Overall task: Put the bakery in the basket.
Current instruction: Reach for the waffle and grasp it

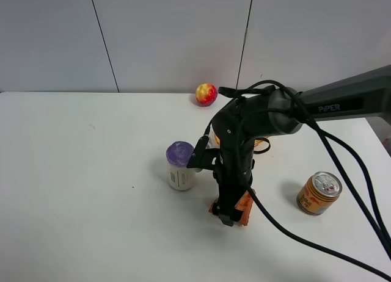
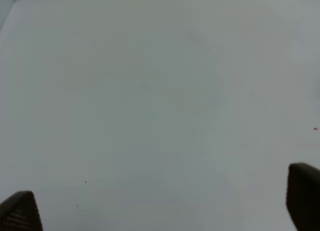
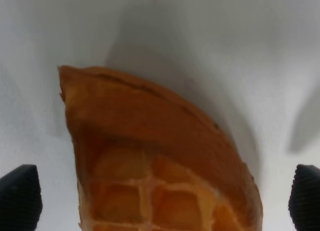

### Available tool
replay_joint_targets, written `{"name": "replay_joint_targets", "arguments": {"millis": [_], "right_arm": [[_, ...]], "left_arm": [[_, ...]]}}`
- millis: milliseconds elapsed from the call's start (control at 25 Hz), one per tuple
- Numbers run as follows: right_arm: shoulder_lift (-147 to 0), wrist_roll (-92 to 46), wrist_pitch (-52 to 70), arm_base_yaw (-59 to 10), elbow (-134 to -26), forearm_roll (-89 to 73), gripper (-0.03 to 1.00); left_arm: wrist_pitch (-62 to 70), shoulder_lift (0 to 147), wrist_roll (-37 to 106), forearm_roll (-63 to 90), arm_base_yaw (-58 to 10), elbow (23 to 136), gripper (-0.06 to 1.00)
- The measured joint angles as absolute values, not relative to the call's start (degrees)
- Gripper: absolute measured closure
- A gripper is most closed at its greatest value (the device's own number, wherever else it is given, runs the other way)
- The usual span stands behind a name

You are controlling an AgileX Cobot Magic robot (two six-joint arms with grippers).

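The right end effector (image 1: 230,216) reaches in from the right and points straight down at the bench (image 1: 91,202), low over the waffle (image 1: 247,207). From the high camera only orange edges of the waffle show, sticking out on both sides of the black fingers.

In the right wrist view the waffle (image 3: 160,156) lies on the bench directly between the two fingertips (image 3: 20,197). Its curved crust and its dimpled grid both show. The right end effector (image 3: 162,198) is spread wide. There is a gap of bare bench on each side of the waffle, and neither tip touches it.

The basket (image 1: 263,145) is almost wholly hidden behind the arm. Only a sliver of orange shows, farther back on the bench than the waffle.

A bottle (image 1: 181,166) with a purple cap stands just beside the arm on its left. A can (image 1: 319,193) stands apart to the right, and a red-yellow fruit (image 1: 206,94) sits near the back wall.

The left end effector (image 2: 161,206) is also open, with only bare bench (image 2: 150,91) between its tips.
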State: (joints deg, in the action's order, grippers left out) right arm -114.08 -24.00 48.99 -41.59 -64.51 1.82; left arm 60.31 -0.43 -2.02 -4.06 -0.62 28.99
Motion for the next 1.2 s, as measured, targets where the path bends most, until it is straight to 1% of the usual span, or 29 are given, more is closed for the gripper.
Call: {"name": "replay_joint_targets", "arguments": {"millis": [160, 1000, 1080, 1200], "right_arm": [[-114.08, -24.0, 47.65, -41.59, -63.06, 2.37, -0.02], [-114.08, -23.49, 46.53, -40.82, -63.02, 2.46, -0.02], [-114.08, -23.49, 46.59, -40.46, -63.02, 2.46, 0.01], [-114.08, -23.49, 47.06, -40.33, -63.02, 2.5, 0.13]], "left_arm": [[60.31, -0.43, -2.02, -4.06, -0.62, 28.99, -0.05], [60.31, -0.43, -2.02, -4.06, -0.62, 28.99, -0.05], [60.31, -0.43, -2.02, -4.06, -0.62, 28.99, -0.05], [60.31, -0.43, -2.02, -4.06, -0.62, 28.99, -0.05]]}}
